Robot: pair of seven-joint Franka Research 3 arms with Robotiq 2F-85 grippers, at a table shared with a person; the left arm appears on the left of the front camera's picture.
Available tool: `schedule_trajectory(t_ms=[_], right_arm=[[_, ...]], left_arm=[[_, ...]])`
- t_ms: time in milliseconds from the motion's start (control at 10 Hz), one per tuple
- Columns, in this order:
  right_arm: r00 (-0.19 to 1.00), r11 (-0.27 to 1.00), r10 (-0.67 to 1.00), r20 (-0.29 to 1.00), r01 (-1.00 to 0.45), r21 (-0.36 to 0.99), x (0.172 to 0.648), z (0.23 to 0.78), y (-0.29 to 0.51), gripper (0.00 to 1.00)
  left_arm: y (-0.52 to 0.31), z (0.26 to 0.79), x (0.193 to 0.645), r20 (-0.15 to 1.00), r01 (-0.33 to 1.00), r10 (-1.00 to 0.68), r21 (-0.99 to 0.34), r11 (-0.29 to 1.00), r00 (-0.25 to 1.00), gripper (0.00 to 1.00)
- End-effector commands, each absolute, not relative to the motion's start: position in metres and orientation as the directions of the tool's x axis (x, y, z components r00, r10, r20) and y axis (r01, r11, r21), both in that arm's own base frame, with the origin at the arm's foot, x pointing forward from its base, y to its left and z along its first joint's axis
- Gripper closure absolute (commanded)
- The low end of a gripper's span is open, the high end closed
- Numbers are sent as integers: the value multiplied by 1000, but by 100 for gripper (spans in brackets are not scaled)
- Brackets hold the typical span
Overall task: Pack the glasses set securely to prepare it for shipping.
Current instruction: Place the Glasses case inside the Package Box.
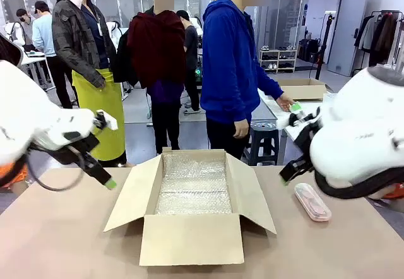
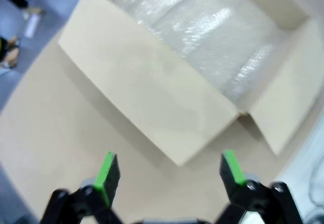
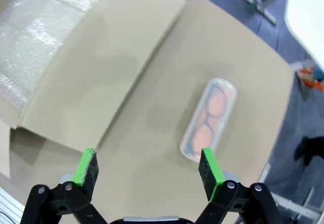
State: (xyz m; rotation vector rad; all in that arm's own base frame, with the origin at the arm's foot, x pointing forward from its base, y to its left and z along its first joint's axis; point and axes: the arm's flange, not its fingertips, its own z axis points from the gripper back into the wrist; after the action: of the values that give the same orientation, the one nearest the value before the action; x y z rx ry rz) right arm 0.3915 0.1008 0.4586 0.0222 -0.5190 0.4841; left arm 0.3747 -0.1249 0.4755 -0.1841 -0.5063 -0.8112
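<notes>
Tan surface (image 1: 57,241): open cardboard box (image 1: 192,238) at centre, lined with bubble wrap (image 1: 194,187). Pink case (image 1: 312,201) lies flat right of the box. Left tool (image 2: 169,176) and right tool (image 3: 149,165) both spread apart, empty. Person in blue (image 1: 230,58) stands beyond.

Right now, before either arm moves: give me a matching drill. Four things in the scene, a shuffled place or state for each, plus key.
Things:
1. pink case
2. cardboard box
3. bubble wrap
4. left gripper

Places or states:
A. lines the inside of the box
B. jaws wide, holding nothing
C. lies flat on the table, right of the box
D. flaps open, mid-table

Pairs: 1-C, 2-D, 3-A, 4-B
</notes>
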Motion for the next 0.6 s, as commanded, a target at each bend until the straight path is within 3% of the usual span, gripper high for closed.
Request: schedule_trajectory(t_ms=[0,200,500], right_arm=[[836,940,316,449,-340,-29,395,478,80,0],[888,974,197,415,-225,20,404,483,52,0],[922,986,106,372,-145,78,417,479,24,0]], left_arm=[[-84,504,368,467,812,-721,14,584,511,0],[-51,518,361,508,860,-717,-103,500,477,0],[-17,518,345,617,877,-660,-108,469,429,0]])
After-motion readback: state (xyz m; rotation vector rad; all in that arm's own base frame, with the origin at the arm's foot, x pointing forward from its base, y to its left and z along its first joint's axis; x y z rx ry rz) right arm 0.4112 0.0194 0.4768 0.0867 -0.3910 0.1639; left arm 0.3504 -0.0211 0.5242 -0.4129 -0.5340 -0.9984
